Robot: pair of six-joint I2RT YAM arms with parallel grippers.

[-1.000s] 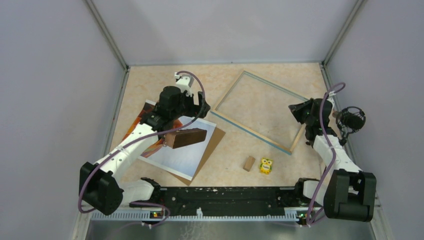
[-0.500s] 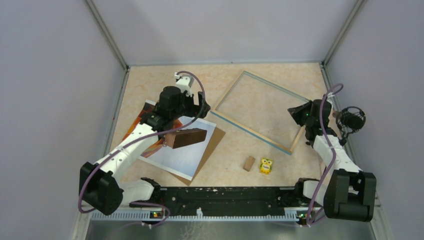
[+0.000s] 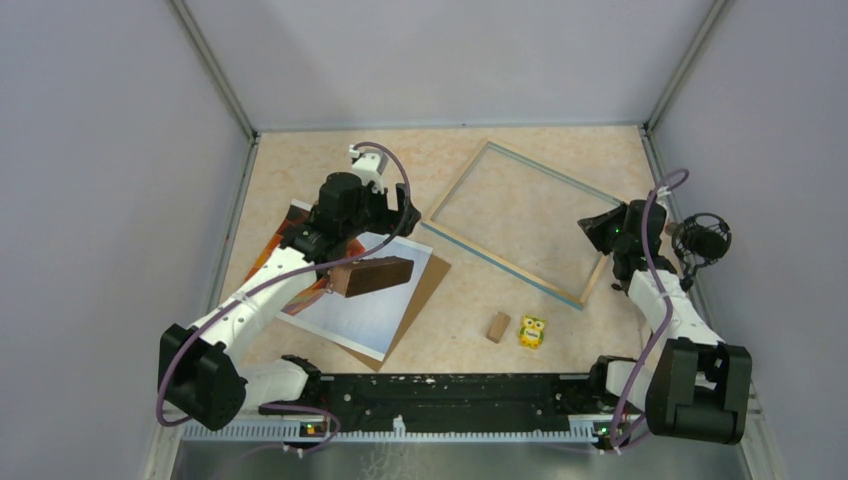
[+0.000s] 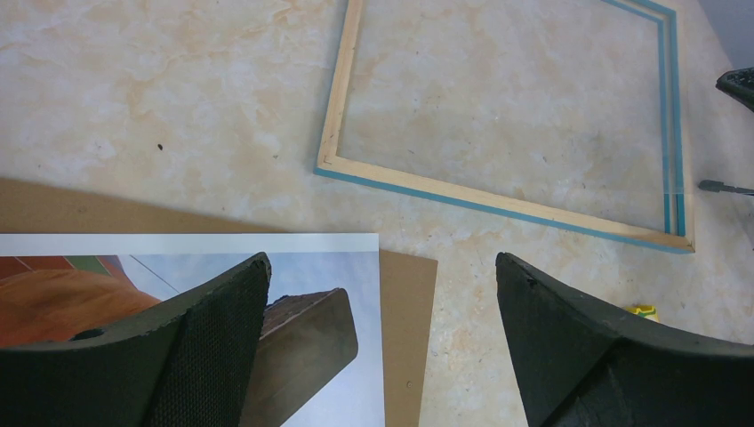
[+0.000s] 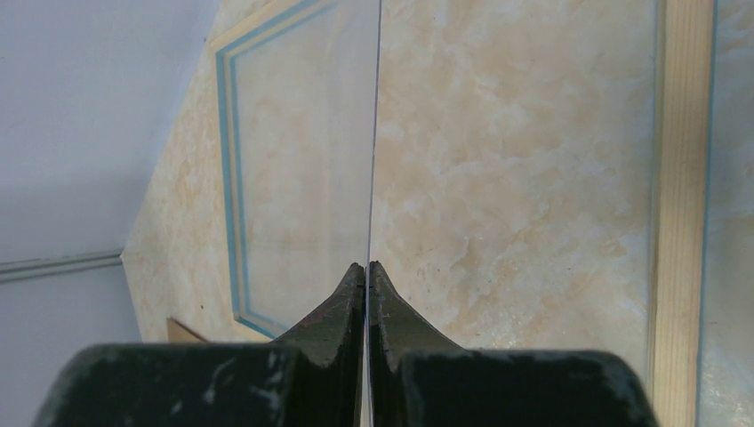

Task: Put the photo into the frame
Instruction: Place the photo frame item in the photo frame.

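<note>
Logging photo flat and face up on brown board at left of table, close beside frame, itself flat at centre-right with bare table visible through opening. Weighted at right part by dark wood block resting on print. Judged light, thin and limp: prone to crease under a hard pinch, to sag if lifted by one corner, to skate across board if pushed. Offers little to grab from above while flat; best hold probably right edge or near right corner, just inside board edge, reached by sliding print outward past board or by working one fingertip underneath. Needs block off first, by judgement. Noting left gripper poised over right edge of photo, jaws spread full wide, nothing held, block just beside left jaw. Noting right gripper at right end of frame, clenched tight on what looks like a thin clear sheet seen edge-on; cannot confirm material. Presumed stiff, slick and breakable, so gentle handling advised. Rates frame as rigid and light, easy to take by any rail; not needing a move if photo carried across.
</note>
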